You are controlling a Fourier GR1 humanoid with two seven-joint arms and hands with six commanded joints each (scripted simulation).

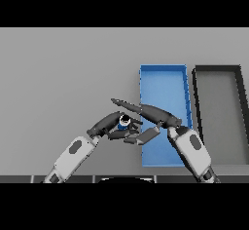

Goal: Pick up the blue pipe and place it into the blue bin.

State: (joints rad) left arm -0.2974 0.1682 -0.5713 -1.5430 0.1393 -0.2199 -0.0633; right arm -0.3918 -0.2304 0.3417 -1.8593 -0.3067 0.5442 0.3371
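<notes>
Both hands are bunched together just left of the blue rectangular bin (163, 85), with the small blue pipe with a pale end (123, 122) showing between them. From the head view, the left hand (111, 122) seems to have its fingers curled round the pipe, so it looks like that one has the grip. The right hand (146, 112) reaches across with its fingers stretched out long and relaxed, not clamped on anything, its tips lying over the left hand. Whether the pipe is off the grey table (63, 78) or resting on it, can't tell from here.

Judging by this, the step in hand is passing the pipe from the left hand to the right hand, to go over the bin's near-left wall. Doing it well probably means keeping the curl firm, lifting enough to clear the rim, and closing the right hand round the pipe so it can take it from the left. The dark grey bin (220, 117) beside it is the wrong target, so no overshooting.
</notes>
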